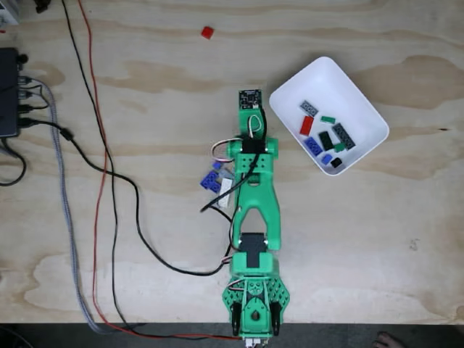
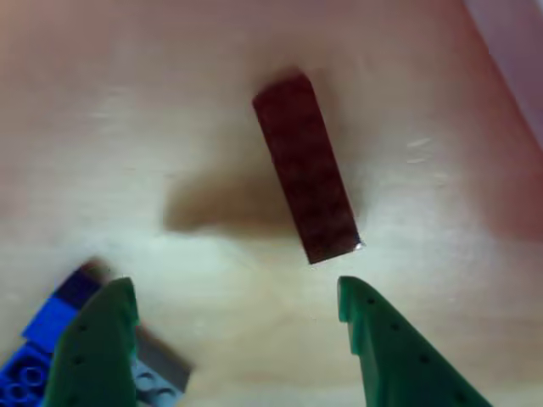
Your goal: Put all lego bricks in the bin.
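Note:
In the other view my gripper (image 2: 233,288) is open, its two green fingers (image 2: 97,348) rising from the bottom edge with only bare wood between them. A long dark brown lego plate (image 2: 305,170) lies flat just ahead of the fingertips, tilted a little. By the left finger lie a blue brick (image 2: 30,360) and a grey one (image 2: 161,373). In the fixed view the green arm (image 1: 254,196) reaches up the table, with blue bricks (image 1: 212,180) and a pale brick (image 1: 225,190) at its left side. The white bin (image 1: 362,109) to its right holds several bricks. A red brick (image 1: 207,32) sits far up.
Black, red and grey cables (image 1: 109,188) run down the left of the wooden table from a black box (image 1: 9,90) at the left edge. The bin's pale rim (image 2: 513,51) shows at the top right of the other view.

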`<action>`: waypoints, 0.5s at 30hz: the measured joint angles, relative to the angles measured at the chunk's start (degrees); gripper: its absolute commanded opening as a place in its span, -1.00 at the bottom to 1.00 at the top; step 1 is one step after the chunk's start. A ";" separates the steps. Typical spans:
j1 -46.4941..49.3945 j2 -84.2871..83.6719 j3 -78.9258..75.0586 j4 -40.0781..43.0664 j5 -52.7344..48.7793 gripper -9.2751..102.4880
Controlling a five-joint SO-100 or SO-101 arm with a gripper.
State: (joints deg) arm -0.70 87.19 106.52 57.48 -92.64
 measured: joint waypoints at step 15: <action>2.29 -10.20 -3.78 -11.69 -3.87 -0.50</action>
State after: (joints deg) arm 1.58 76.99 102.74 45.79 -96.50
